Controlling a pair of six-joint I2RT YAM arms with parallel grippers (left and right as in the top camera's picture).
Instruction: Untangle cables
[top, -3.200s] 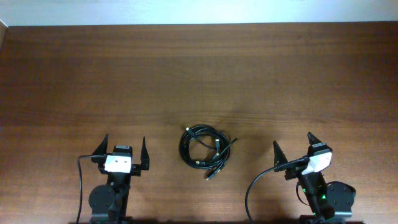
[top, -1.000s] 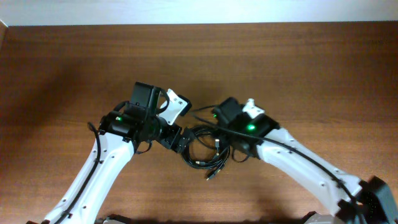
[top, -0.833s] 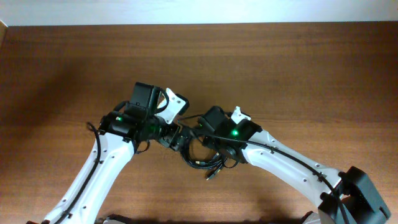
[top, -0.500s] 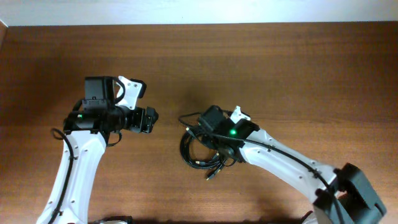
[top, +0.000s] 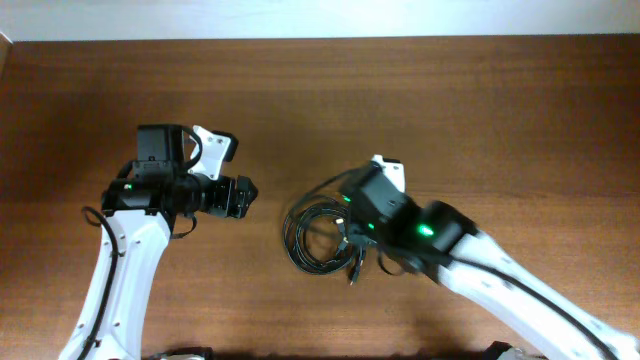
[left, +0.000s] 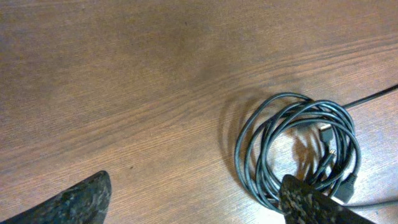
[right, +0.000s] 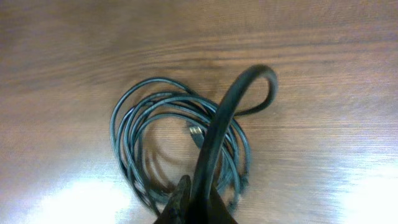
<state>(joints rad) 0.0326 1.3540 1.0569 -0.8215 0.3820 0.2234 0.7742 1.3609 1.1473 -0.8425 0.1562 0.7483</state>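
Observation:
The cables lie as one coil of thin black cords on the wooden table, just below its middle, with small plug tips inside the loop. My right gripper hangs right over the coil and is shut on one black strand, which arches up from the jaws close to the camera. In the overhead view that raised strand runs from the coil's upper left toward the right wrist. My left gripper stands open to the left of the coil, apart from it. Its wide-spread fingers hold nothing, with the coil ahead to the right.
Bare brown wood surrounds the coil on all sides. A pale wall strip borders the table's far edge. The right arm's white link crosses the lower right of the table, and the left arm rises along the lower left.
The left arm pulled back leftward from the coil and now moves slowly. The right gripper closed on a strand and shifted right, and the coil's plug end has swung slightly.

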